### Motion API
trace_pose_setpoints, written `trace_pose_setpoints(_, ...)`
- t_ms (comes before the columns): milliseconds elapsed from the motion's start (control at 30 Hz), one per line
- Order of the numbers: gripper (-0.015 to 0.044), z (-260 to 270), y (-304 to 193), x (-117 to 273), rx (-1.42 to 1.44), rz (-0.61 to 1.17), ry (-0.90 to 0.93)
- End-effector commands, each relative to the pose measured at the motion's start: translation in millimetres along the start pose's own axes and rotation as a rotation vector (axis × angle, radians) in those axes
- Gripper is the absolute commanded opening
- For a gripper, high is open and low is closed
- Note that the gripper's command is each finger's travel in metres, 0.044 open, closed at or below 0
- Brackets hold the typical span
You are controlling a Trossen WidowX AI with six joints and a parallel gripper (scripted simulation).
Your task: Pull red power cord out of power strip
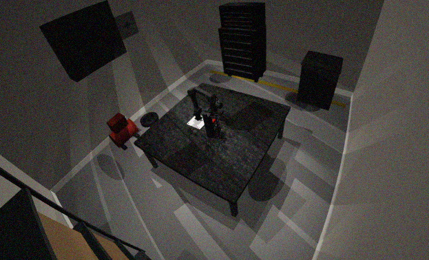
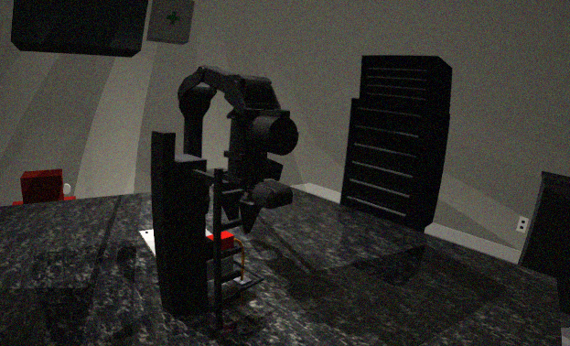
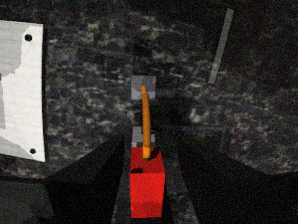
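Note:
A bright red block (image 1: 213, 120) (image 2: 221, 236) (image 3: 147, 195) stands beside the tall black block. An orange cord (image 2: 242, 261) (image 3: 146, 122) comes out of its side and bends down to a small grey piece (image 3: 143, 87). Which red part is the plug, and where the power strip is, I cannot tell in the dark. My gripper (image 2: 241, 224) (image 3: 150, 140) points down just above the red block. Its fingers are partly open and empty, one on each side of the block in the wrist view. Contact is not visible.
A tall black block (image 1: 208, 126) (image 2: 180, 238) and a thin dark rack with rungs (image 2: 218, 206) stand close in front of the arm. A white plate (image 1: 196, 122) (image 3: 25, 95) lies beside the arm's base. A thin grey bar (image 3: 221, 47) shows in the wrist view.

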State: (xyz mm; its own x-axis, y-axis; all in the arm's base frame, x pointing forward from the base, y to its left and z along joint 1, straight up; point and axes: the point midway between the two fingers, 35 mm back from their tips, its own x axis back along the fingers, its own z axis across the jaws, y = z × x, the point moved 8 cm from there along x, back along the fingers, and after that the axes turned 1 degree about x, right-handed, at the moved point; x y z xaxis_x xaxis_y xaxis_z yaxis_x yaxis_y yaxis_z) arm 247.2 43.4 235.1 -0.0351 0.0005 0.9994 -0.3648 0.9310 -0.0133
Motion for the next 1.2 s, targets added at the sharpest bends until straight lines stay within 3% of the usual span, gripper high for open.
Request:
trace_pose_setpoints(0,0.016,-0.3,-4.0,-0.8,0.004,-0.004,0.004)
trace_pose_setpoints(1167,0.016,1.4,-38.8,-12.8,0.004,-0.001,0.004)
